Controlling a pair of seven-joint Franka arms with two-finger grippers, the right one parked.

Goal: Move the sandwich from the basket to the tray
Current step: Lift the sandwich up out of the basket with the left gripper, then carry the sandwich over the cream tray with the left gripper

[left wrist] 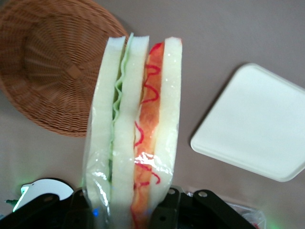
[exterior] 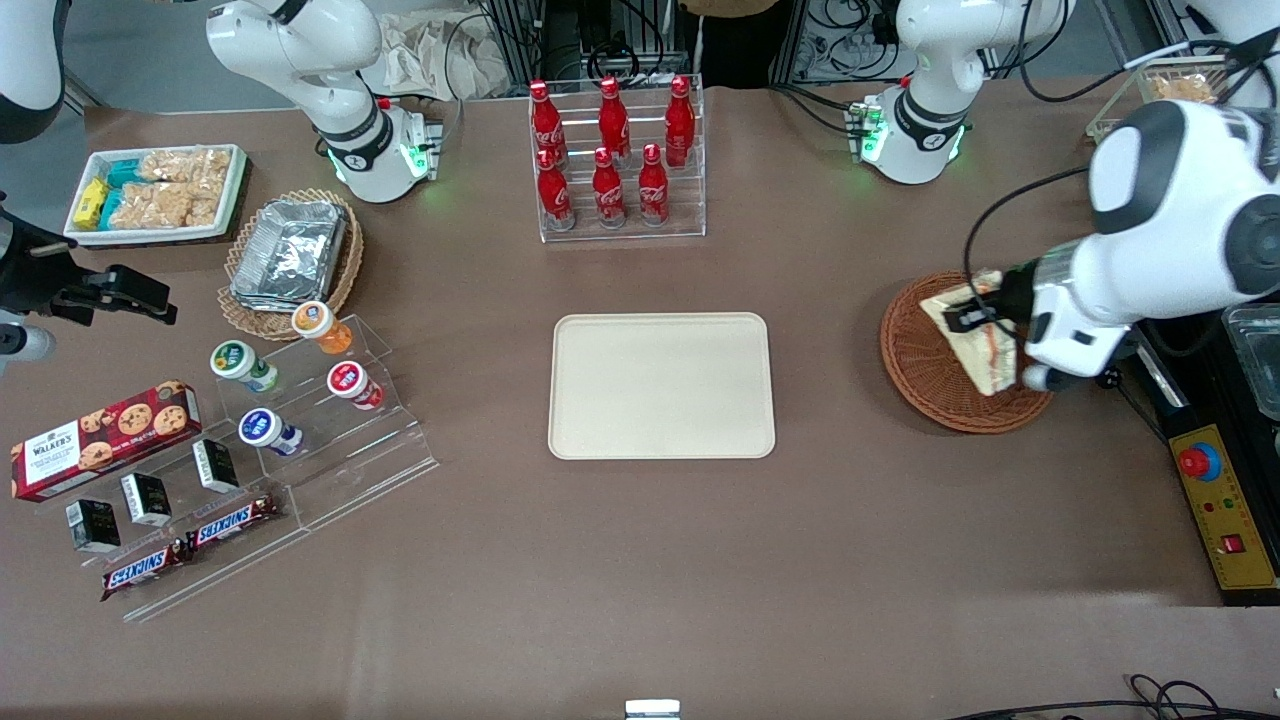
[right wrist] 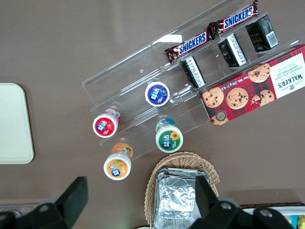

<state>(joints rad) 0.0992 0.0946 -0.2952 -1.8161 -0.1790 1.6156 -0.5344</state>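
The sandwich (exterior: 975, 350) is a white bread wedge in clear wrap, with green and red-orange layers along its cut edge (left wrist: 136, 129). My left gripper (exterior: 985, 318) is shut on it, and black fingers (left wrist: 167, 206) press both bread faces. The sandwich hangs over the reddish-brown wicker basket (exterior: 915, 372), at the side toward the working arm's end of the table. Nothing lies in the part of the basket (left wrist: 47, 71) that shows in the wrist view. The cream tray (exterior: 660, 385) lies bare at the table's middle, and most of the tray (left wrist: 257, 126) shows in the wrist view.
A clear rack of red cola bottles (exterior: 615, 160) stands farther from the front camera than the tray. A yellow control box (exterior: 1225, 505) and a clear container (exterior: 1255, 345) sit at the working arm's table end. An acrylic stand with snacks (exterior: 270, 440) and a tan basket holding a foil pan (exterior: 290, 255) lie toward the parked arm's end.
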